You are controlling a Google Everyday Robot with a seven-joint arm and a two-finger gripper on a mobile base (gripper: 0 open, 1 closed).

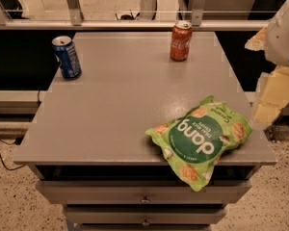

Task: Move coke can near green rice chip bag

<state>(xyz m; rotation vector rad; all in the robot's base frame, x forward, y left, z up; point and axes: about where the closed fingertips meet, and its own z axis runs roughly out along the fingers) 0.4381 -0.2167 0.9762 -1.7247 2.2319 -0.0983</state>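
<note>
The coke can (181,41) stands upright near the far edge of the grey table (115,105), right of centre. The green rice chip bag (200,138) lies flat at the near right corner, its lower end hanging over the front edge. My gripper (272,97) hangs at the right edge of the view, beside and above the table's right side, right of the bag and well apart from the can. It holds nothing that I can see.
A blue can (66,57) stands upright near the table's far left corner. Drawers (144,196) sit under the table front. A metal rail (135,23) and glass partition run behind the table. Speckled floor lies on both sides.
</note>
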